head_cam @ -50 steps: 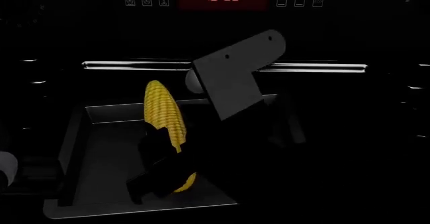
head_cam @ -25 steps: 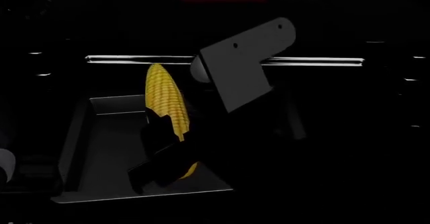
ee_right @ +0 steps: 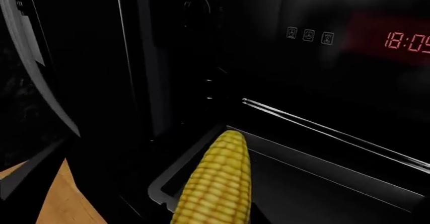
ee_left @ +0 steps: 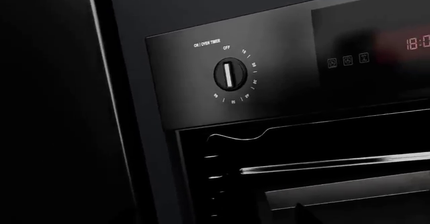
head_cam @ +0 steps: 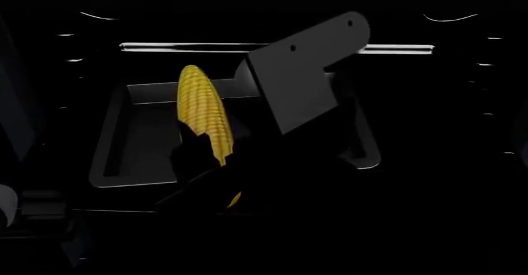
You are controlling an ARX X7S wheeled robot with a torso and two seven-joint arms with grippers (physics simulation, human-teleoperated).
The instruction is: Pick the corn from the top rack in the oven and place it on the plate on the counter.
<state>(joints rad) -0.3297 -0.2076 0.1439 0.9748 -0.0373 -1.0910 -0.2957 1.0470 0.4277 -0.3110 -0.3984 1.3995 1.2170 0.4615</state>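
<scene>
One corn [head_cam: 203, 111], clamped by the right gripper [head_cam: 206, 164], hangs above the single top rack [head_cam: 140, 145]. Only the wrist views show the oven [ee_left: 269, 83] clock; the left gripper is partly seen.

I am in a kitchen, facing a built-in black oven [ee_left: 282, 83]. Its control panel carries a timer knob [ee_left: 230, 74] marked "ON / OVEN TIMER" and "OFF", small white icons [ee_left: 347, 61] and a red digital clock [ee_right: 406, 42]. Inside its cavity I see a dark tray [head_cam: 140, 145], and a strip of wooden floor [ee_right: 57, 199] lies below.
</scene>
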